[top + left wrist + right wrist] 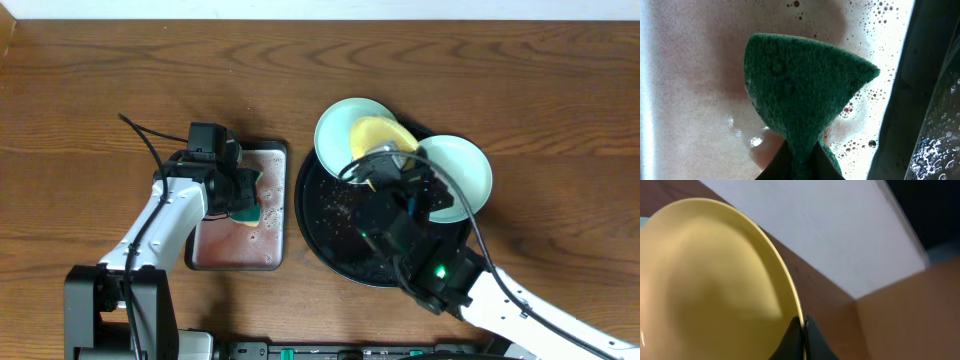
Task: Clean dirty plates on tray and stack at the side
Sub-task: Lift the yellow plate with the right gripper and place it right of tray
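The pale yellow plate (382, 138) is tilted up over the large black round tray (330, 225). My right gripper (385, 178) is shut on its rim; in the right wrist view the plate (710, 280) fills the left and the fingers (802, 330) pinch its edge. Two mint-blue plates lie at the tray's far edge, one at the left (340, 125), one at the right (462, 175). My left gripper (240, 190) is shut on a green sponge (247, 212), which the left wrist view (805, 95) shows over soapy water.
The small rectangular sponge tray (240, 255) holds pinkish soapy water (690, 75) and stands left of the black tray. Its dark rim (902, 100) runs down the right of the left wrist view. A black cable (150, 145) loops above the left arm.
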Controlling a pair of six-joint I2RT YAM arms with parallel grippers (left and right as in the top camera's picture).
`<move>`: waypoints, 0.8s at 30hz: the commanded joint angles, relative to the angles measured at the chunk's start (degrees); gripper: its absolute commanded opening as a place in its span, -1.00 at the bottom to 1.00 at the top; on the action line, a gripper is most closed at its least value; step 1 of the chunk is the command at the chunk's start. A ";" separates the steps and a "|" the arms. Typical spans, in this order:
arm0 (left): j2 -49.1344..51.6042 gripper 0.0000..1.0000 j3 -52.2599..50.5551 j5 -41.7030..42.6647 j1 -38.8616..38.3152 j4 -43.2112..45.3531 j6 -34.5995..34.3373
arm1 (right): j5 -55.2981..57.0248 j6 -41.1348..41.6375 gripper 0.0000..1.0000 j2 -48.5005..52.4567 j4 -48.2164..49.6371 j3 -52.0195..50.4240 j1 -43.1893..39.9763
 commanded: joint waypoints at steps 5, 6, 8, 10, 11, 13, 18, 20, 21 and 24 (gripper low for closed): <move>0.04 -0.80 -0.55 -0.72 0.20 0.09 1.20 | -19.85 25.11 -0.98 -0.68 -7.26 1.22 -15.85; 0.04 -0.80 -0.52 -0.70 0.20 0.09 1.20 | -23.41 26.95 -0.98 -0.68 -7.34 1.25 -19.17; 0.04 -0.80 -0.55 -0.72 0.20 0.07 1.20 | -30.80 30.42 -0.98 -0.68 -7.21 1.25 -26.43; 0.04 -0.80 -0.52 -0.70 0.20 0.02 1.20 | -37.70 33.68 -0.98 -0.66 -7.26 1.25 -33.79; 0.04 -0.80 -0.52 -0.70 0.20 0.04 1.20 | -41.00 35.54 -0.98 -0.66 -7.41 1.25 -37.92; 0.04 -0.80 -0.52 -0.70 0.20 0.02 1.20 | -46.99 39.15 -0.98 -0.66 -7.65 1.25 -46.53; 0.04 -0.80 -0.55 -0.70 0.20 -0.24 1.20 | -58.27 46.93 -0.98 0.35 -8.37 1.22 -65.96; 0.04 -0.80 -0.52 -0.70 0.20 -0.22 1.20 | -60.50 49.44 -0.98 1.27 -9.77 1.18 -71.73; 0.04 -0.79 -0.55 -0.70 0.20 -0.20 1.20 | -61.42 50.38 -0.98 1.90 -10.58 1.16 -74.31; 0.04 -0.80 -0.52 -0.70 0.20 -0.15 1.20 | -62.88 50.42 -0.98 4.66 -12.57 1.11 -79.93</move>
